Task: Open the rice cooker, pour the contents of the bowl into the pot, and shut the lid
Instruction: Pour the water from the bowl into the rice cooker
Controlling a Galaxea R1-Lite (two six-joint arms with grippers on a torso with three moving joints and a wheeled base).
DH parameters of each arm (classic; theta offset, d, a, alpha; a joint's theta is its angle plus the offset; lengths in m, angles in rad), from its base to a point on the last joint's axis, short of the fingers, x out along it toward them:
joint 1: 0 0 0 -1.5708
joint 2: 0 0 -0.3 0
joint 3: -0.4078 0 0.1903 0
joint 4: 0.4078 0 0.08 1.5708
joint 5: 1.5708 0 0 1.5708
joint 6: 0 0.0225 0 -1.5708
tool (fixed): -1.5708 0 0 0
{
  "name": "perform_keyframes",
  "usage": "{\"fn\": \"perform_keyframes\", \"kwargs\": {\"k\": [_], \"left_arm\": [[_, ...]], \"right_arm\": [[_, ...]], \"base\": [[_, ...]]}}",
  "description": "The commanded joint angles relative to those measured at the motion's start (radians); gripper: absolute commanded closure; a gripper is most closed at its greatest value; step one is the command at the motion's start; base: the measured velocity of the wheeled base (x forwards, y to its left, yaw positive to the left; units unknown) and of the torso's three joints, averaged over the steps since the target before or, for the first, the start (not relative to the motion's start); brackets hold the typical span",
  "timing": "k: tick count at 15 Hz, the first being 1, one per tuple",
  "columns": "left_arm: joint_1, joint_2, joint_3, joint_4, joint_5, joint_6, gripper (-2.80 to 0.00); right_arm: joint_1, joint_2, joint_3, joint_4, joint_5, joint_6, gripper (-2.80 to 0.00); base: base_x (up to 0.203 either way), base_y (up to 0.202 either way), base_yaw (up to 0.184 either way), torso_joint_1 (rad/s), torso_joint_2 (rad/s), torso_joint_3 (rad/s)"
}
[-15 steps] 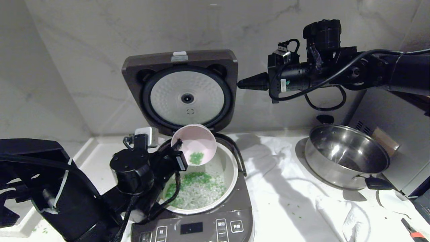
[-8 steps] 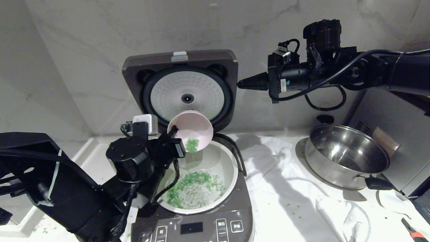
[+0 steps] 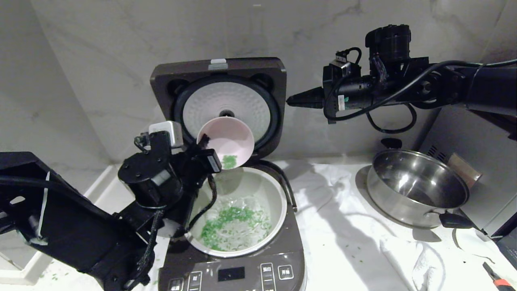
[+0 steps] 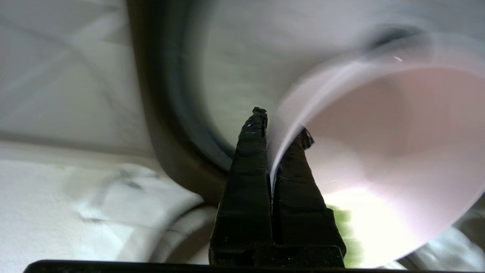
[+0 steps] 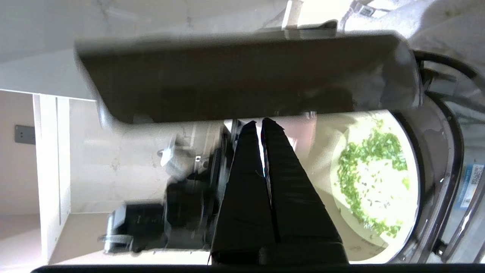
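The rice cooker is located at lower centre of the head view, on the desk. The lid is raised upright behind the pot, with its dimpled silver plate facing forward. The bowl is held tilted above the rear rim of the pot, in front of the lid plate. A small patch of the contents of the bowl is seen at the bowl's lowered edge, and a larger scatter of the same green bits lies on the floor of the pot. The left hand is clamped on the bowl's rim at centre left of the frame; in the left wrist view one finger is seen inside the rim and one outside. The right hand is pressed closed and empty at upper right, its tip just beside the right edge of the lid. A steel pan stands at right.
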Motion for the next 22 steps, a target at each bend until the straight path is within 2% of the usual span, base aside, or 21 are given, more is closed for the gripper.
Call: {"fn": "perform_keyframes", "kwargs": {"k": [1,3,4,7,15,18,21,22], "left_arm": [[-0.038,0.017,-0.024,-0.001,0.012,0.004,0.00],[0.062,0.042,-0.067,-0.001,0.019,0.011,0.00],[0.066,0.047,-0.061,-0.001,0.022,0.010,0.00],[0.043,0.054,0.026,-0.001,0.025,0.002,0.00],[0.061,0.011,0.029,-0.001,0.027,-0.007,0.00],[0.014,0.025,0.111,-0.001,0.031,-0.007,0.00],[0.045,0.012,0.131,-0.001,0.020,0.000,0.00],[0.020,0.010,0.159,-0.001,0.021,0.004,0.00]], "right_arm": [[0.001,0.000,0.004,0.000,0.005,0.006,0.00],[0.001,0.001,0.000,0.000,0.004,0.006,0.00],[0.001,0.001,0.001,0.000,0.004,0.006,0.00],[0.002,0.001,0.004,0.000,0.004,0.005,0.00],[0.002,-0.001,0.007,0.000,0.004,0.005,0.00],[0.005,0.000,0.007,-0.002,0.004,0.005,0.00],[0.005,0.000,0.009,0.000,0.004,0.005,0.00],[0.005,0.000,0.009,0.000,0.004,0.005,0.00]], "base": [[0.000,0.000,0.000,0.000,0.00,0.000],[0.000,0.000,0.000,0.000,0.00,0.000],[0.000,0.000,0.000,0.000,0.00,0.000],[0.000,0.000,0.000,0.000,0.00,0.000],[0.000,0.000,0.000,0.000,0.00,0.000],[0.000,0.000,0.000,0.000,0.00,0.000],[0.000,0.000,0.000,0.000,0.00,0.000],[0.000,0.000,0.000,0.000,0.00,0.000]]}}
